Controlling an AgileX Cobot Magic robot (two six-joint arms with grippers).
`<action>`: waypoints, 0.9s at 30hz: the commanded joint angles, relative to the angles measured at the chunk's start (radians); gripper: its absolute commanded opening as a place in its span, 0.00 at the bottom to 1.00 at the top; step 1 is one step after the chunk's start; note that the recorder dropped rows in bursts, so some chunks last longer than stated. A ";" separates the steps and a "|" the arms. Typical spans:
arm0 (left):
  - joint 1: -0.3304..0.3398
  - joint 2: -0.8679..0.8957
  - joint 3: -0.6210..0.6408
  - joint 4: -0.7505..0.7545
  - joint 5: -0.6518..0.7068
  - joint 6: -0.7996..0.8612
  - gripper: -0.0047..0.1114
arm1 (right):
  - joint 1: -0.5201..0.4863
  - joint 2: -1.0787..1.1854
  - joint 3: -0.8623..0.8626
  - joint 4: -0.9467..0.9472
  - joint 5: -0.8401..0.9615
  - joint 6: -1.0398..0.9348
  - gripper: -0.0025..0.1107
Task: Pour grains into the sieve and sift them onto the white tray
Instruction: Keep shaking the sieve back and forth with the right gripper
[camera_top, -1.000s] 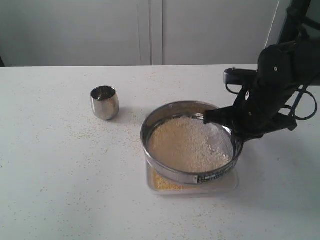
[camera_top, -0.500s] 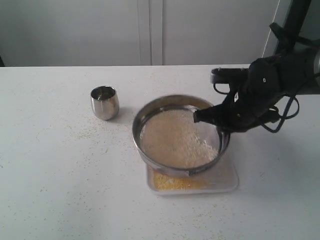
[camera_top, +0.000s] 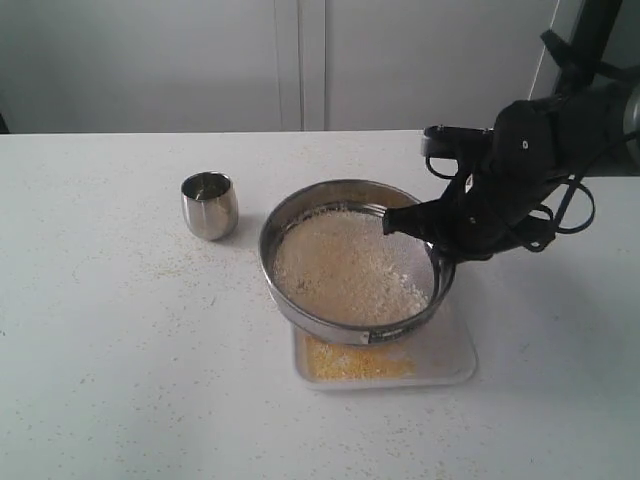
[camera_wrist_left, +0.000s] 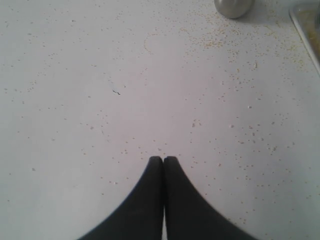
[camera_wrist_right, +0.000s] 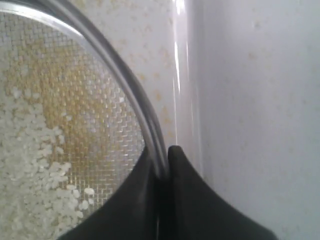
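The left claw shows only in its own wrist view. Its two dark fingers are pressed together with nothing between them, above bare white counter speckled with stray granules.

Left of centre on the counter stands a small steel cup, upright, well apart from everything else.

In the middle is the sieve, a wide round steel ring with a mesh bottom. It sits over the far left part of the white tray and looks slightly tilted. Whether it touches the tray cannot be told. A pale heap of grains covers most of the mesh. In the right wrist view, whitish rice-like grains lie on the wire, with a yellow tint showing through the mesh beneath them.

The tray lies flat on the counter, and its near edge and right corner stick out from under the sieve. A layer of yellow grains lies on the tray by its near edge.

On the right, the right claw reaches in from a black arm. It is closed nearly all the way, pinching the sieve's thin rim between its two fingertips, one inside the ring and one outside.
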 joint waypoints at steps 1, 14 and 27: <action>0.004 -0.007 0.001 -0.002 0.004 -0.001 0.04 | 0.000 -0.019 0.017 -0.007 -0.039 -0.010 0.02; 0.004 -0.007 0.001 -0.002 0.004 -0.001 0.04 | 0.000 -0.026 0.001 -0.007 -0.152 -0.001 0.02; 0.004 -0.007 0.001 -0.002 0.004 -0.001 0.04 | 0.002 -0.067 0.027 0.069 -0.049 -0.003 0.02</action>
